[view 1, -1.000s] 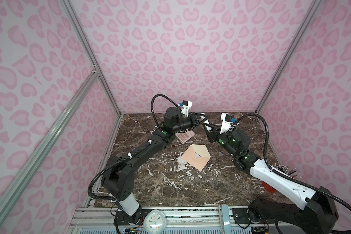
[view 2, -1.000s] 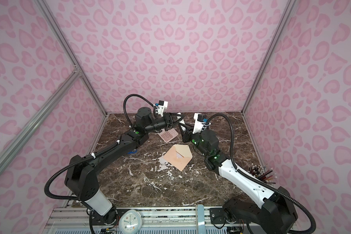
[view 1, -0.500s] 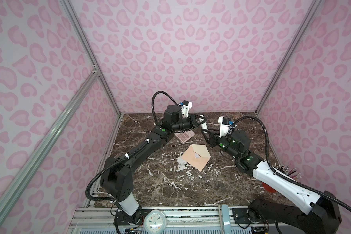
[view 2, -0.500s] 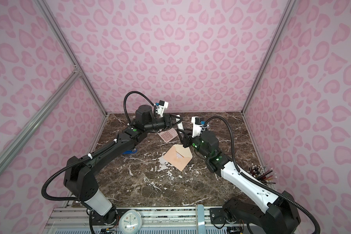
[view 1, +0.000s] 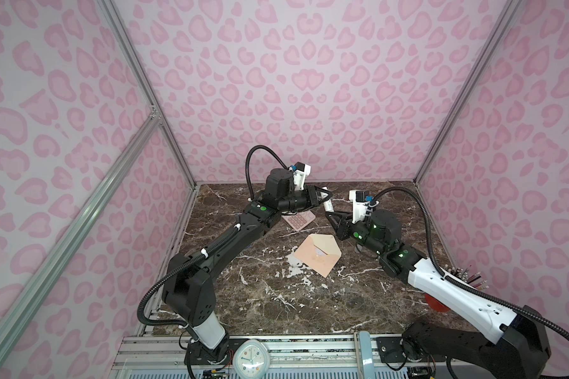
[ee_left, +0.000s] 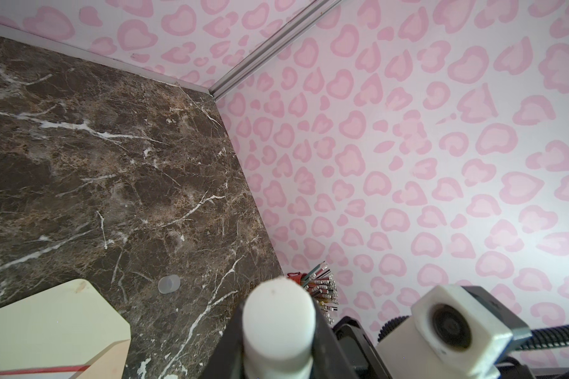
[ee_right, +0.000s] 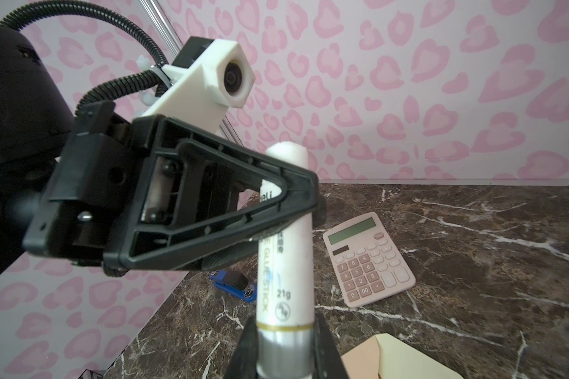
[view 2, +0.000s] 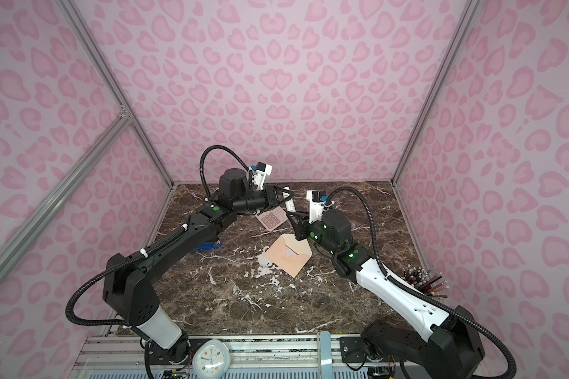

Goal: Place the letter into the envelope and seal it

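Left gripper (ee_right: 288,213) clamps glue stick (ee_right: 284,279) mid-barrel; right gripper (ee_right: 284,356) clamps its silver base. Flap open, envelope (view 1: 316,261) lies flat on marble table (view 1: 276,311); red edge of letter (ee_left: 43,370) shows at its mouth, so insertion looks done. To do: glue flap, fold, press.

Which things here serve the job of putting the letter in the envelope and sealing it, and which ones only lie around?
For the job: envelope, letter (only a red edge shows, inside it), glue stick, probably its loose cap.
Just lying about: calculator, blue stapler, pencils, clock.
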Motion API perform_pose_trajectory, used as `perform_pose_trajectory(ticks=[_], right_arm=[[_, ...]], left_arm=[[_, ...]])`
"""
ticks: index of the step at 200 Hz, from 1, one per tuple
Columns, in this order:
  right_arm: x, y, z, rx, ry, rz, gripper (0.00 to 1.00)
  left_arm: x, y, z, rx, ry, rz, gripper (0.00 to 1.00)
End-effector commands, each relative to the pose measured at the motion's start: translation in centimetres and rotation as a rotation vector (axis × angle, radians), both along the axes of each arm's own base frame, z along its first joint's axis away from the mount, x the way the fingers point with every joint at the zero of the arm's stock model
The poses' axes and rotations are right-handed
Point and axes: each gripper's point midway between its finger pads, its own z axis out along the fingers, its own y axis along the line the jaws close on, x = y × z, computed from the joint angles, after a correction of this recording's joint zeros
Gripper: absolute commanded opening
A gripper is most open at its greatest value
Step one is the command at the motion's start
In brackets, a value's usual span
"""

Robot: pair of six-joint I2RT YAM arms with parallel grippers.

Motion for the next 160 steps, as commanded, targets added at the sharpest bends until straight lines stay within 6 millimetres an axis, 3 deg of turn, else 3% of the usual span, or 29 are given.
perform_pose_trajectory(ticks=[1, 28, 101, 124, 132, 160], right_arm=[[0.4, 0.2, 0.9, 0.067, 0.004, -0.012, 0.13], [0.7, 0.4, 1.2, 0.134, 0.021, -0.025, 0.13], [1.0, 0.3, 1.9, 0.159, 0.002, -0.035, 0.13], [1.0, 0.5, 1.8, 0.157, 0.006, -0.027, 0.13], [0.9, 0.6, 1.8, 0.154, 0.006, -0.022, 0.13], [0.7, 0.6, 1.1, 0.136, 0.023, -0.013, 0.13]], left_arm=[[-0.9, -0.6, 0.6, -0.019, -0.012, -0.059, 0.35], [-1.0, -0.8, 0.5, -0.023, -0.008, -0.063, 0.41], [-0.9, -1.3, -0.1, -0.024, 0.005, -0.083, 0.39], [-0.8, -1.3, -0.1, -0.023, 0.005, -0.082, 0.38], [-0.8, -1.3, -0.1, -0.023, 0.004, -0.082, 0.32], [-0.6, -1.3, 0.2, -0.028, -0.002, -0.079, 0.31]])
